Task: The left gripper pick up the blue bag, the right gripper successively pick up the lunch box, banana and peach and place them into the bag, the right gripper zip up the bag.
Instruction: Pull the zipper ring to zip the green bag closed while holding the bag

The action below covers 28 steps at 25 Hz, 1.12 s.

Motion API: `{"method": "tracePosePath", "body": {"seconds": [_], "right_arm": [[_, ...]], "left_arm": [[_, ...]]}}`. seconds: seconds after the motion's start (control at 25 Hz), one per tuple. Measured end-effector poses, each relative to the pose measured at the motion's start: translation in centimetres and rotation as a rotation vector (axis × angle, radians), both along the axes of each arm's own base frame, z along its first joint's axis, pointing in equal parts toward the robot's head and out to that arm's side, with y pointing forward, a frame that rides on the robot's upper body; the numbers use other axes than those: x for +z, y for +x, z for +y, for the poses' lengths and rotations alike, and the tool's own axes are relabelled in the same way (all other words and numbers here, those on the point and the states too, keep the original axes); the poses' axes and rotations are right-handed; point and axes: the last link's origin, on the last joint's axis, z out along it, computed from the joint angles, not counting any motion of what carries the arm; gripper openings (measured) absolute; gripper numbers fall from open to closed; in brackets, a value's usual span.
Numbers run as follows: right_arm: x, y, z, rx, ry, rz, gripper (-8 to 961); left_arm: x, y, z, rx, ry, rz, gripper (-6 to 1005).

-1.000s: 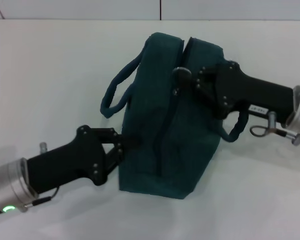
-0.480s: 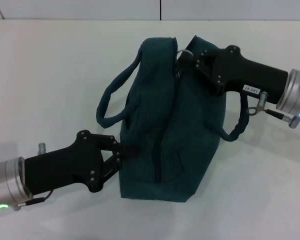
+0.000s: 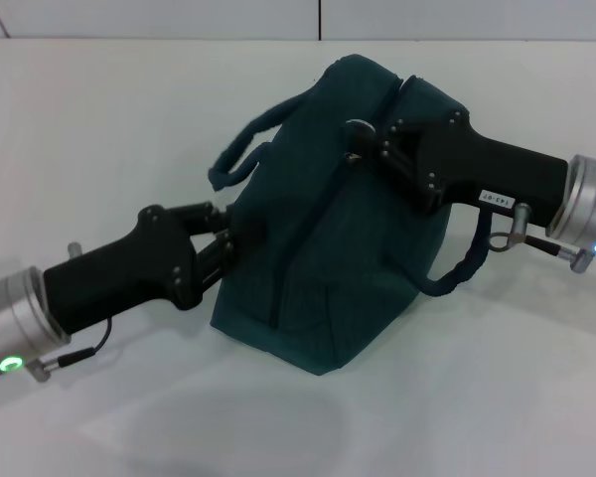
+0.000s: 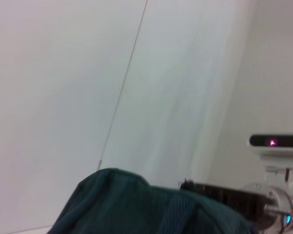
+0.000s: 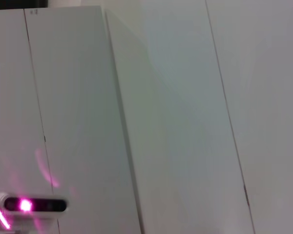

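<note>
Teal-blue fabric fills the middle of my head view: the blue bag [image 3: 328, 268] stands on the white table [image 3: 99, 129], leaning a little. My left gripper [image 3: 233, 243] is clamped on the fabric of the bag's near-left side, fingers pinched close. My right gripper [image 3: 372, 149] sits at the top seam, closed on the zipper pull [image 3: 358, 129]. One loop handle [image 3: 240, 151] arches on the left; the other [image 3: 467, 263] hangs under my right arm.
</note>
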Motion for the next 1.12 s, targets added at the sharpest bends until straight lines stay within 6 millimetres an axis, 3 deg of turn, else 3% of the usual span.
{"method": "tracePosePath", "body": {"seconds": [0.4, 0.72, 0.92, 1.12], "right_arm": [[0.0, 0.7, -0.4, -0.012, -0.004, 0.005, 3], [0.1, 0.9, -0.6, -0.014, 0.005, 0.005, 3], [0.3, 1.0, -0.6, -0.014, 0.007, 0.010, 3], [1.1, 1.3, -0.5, -0.031, 0.031, 0.041, 3]], "left_arm": [[0.2, 2.8, 2.3, -0.037, -0.090, -0.026, 358], [0.0, 3.4, 2.7, -0.058, -0.104, -0.013, 589], [-0.1, 3.3, 2.7, -0.052, -0.106, -0.014, 373], [-0.2, 3.1, 2.5, -0.047, -0.106, -0.011, 262]]}}
